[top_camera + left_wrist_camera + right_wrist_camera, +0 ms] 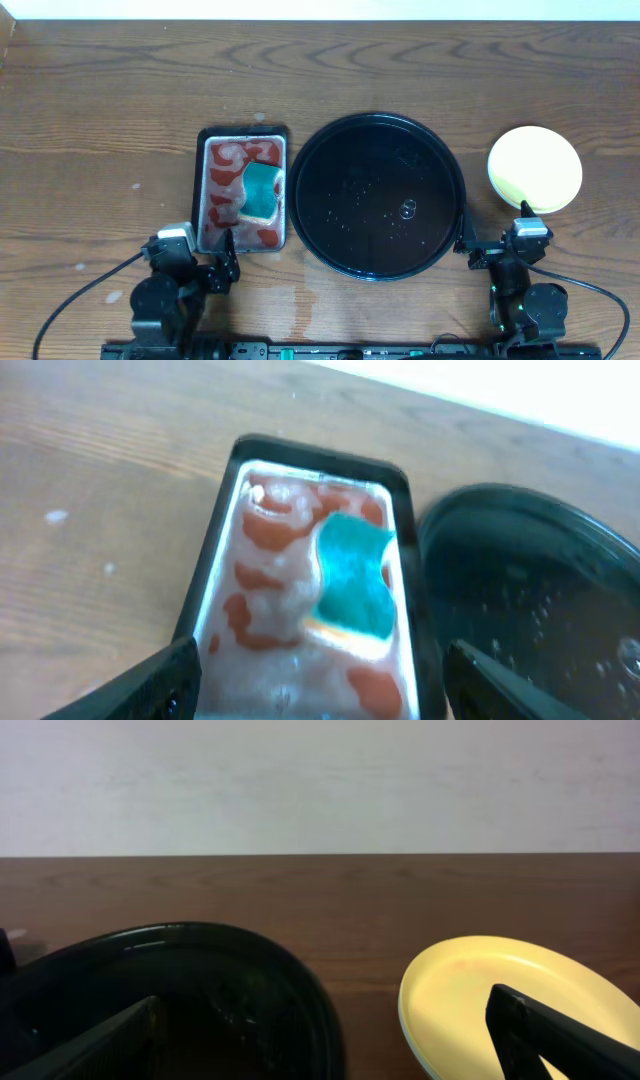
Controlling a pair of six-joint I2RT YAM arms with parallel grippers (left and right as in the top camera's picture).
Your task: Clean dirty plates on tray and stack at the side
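Observation:
The large round black tray [310, 215] sits mid-table, wet with droplets, and holds no plates. It also shows in the left wrist view [540, 560] and the right wrist view [180, 970]. A pale yellow plate [535, 168] lies on the table right of the tray, and shows in the right wrist view [500, 980]. It looks clean. No blue-mint plates show; I cannot tell if any lie under it. My left gripper [222, 262] [320, 695] is open and empty near the small tray's front end. My right gripper [493, 228] [320, 1040] is open and empty between the black tray and the yellow plate.
A small rectangular dark tray [197, 190] [215, 540] of reddish, foamy liquid stands left of the black tray. A teal sponge [260, 192] [352, 575] lies in it. The wooden table's far edge meets a white wall.

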